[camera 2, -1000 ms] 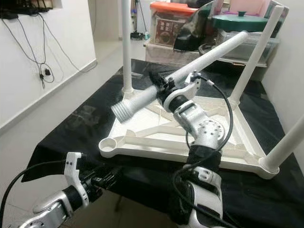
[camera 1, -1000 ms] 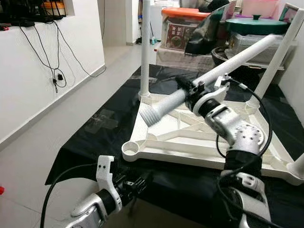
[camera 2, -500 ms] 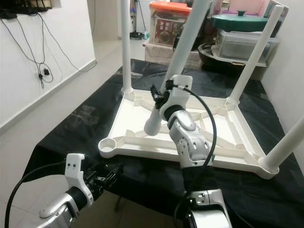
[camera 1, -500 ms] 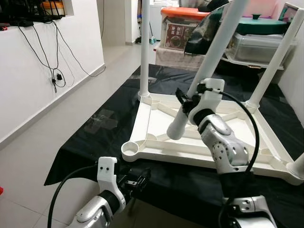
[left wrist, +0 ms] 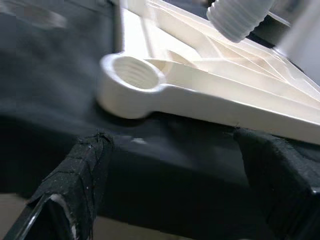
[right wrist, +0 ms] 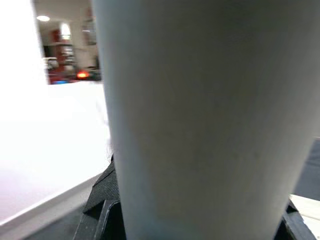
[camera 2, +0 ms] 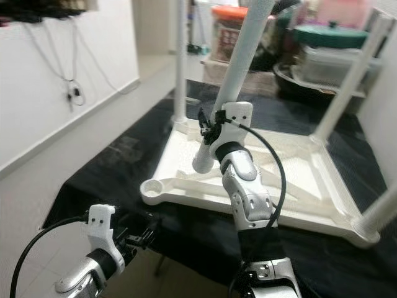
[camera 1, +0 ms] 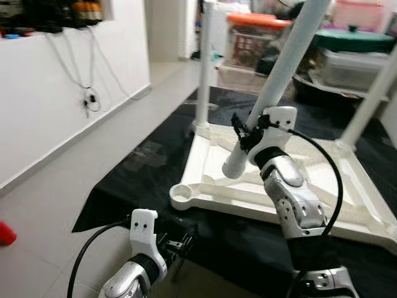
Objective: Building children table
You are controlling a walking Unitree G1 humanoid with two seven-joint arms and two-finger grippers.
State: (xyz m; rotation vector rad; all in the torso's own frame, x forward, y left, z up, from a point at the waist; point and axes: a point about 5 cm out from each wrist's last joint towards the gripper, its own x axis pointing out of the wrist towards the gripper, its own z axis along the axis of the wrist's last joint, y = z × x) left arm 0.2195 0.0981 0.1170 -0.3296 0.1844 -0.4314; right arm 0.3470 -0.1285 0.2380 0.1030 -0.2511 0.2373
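Observation:
A white table top (camera 1: 214, 203) lies upside down on a black cloth (camera 1: 139, 174). One white leg (camera 1: 203, 68) stands at its far left corner and another (camera 1: 372, 93) at the far right. My right gripper (camera 1: 244, 133) is shut on a loose white leg (camera 1: 285, 59), steeply tilted with its threaded end (camera 1: 234, 167) hanging just above the frame. The near left corner has an empty threaded socket (camera 1: 182, 194), also seen as the socket (left wrist: 132, 70) in the left wrist view. My left gripper (camera 1: 177, 241) hangs open in front of the cloth's front edge, nothing between its fingers (left wrist: 82, 170).
Storage boxes with an orange lid (camera 1: 257, 34) and a green-lidded container (camera 1: 353, 40) crowd the back. A white wall with dangling cables (camera 1: 90, 93) runs along the left. Bare floor lies between wall and cloth, with a small red object (camera 1: 5, 233) on it.
A second ago the held leg lay slanted with its threaded end pointing left; the right gripper swung it steeply upright, threaded end down. The camera view has since shifted.

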